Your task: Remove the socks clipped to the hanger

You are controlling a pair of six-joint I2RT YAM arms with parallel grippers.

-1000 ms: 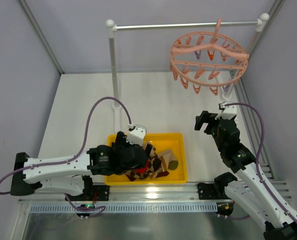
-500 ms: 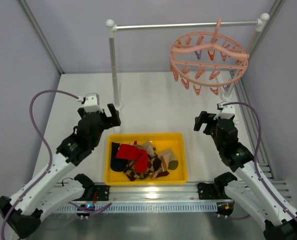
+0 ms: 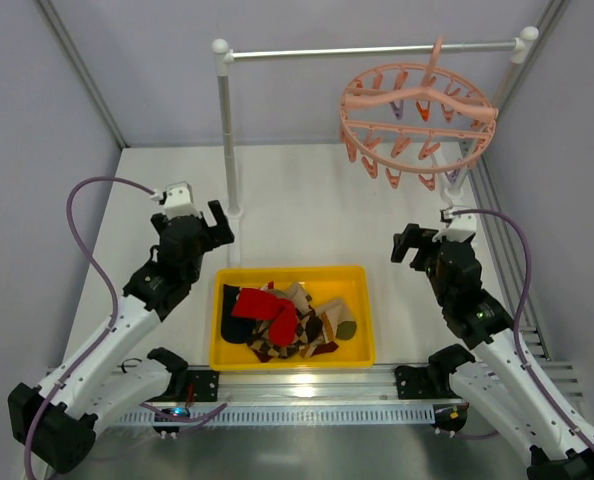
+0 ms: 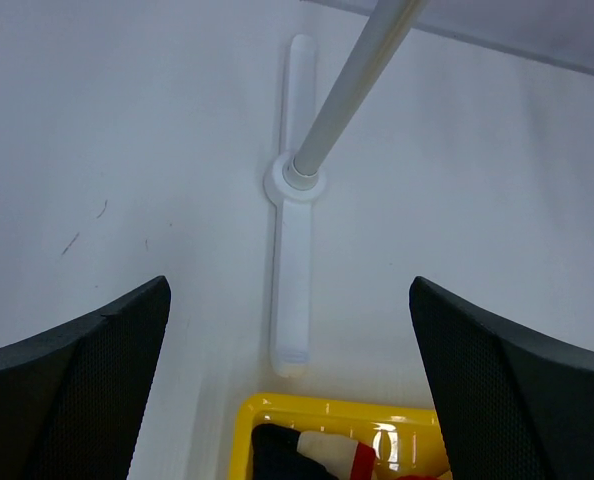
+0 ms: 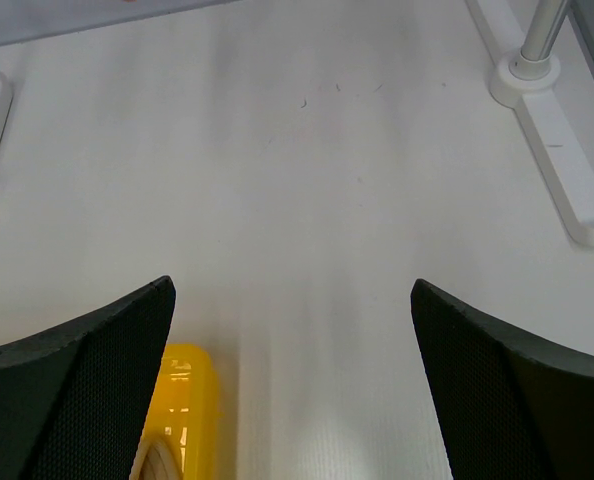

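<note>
I am looking down at the table (image 3: 307,200) from above. The socks (image 3: 287,322) are lying in a heap inside the yellow bin (image 3: 363,352), which is sitting at the near edge of the table between my two arms. A red sock (image 3: 255,303) is lying on top of the heap, toward the left side. A sock with a diamond pattern (image 3: 277,348) is peeking out at the near side of the heap.

The pink round hanger (image 3: 417,108) is hanging by its hook from the metal rail (image 3: 367,50) at the back right. Its little clips are dangling down, well apart from the bin.

My left claw (image 3: 218,224) is hovering over the table just beyond the bin's back left corner. It is close to the white pole (image 3: 227,130) of the rail stand. Its two fingers are spread wide and are holding nothing. In its own camera I am seeing the foot of the pole between them.

My right claw (image 3: 404,245) is hovering to the right of the bin, in front of the hanger and lower than it. Its fingers are spread wide too, and mostly bare table is showing between them.
</note>
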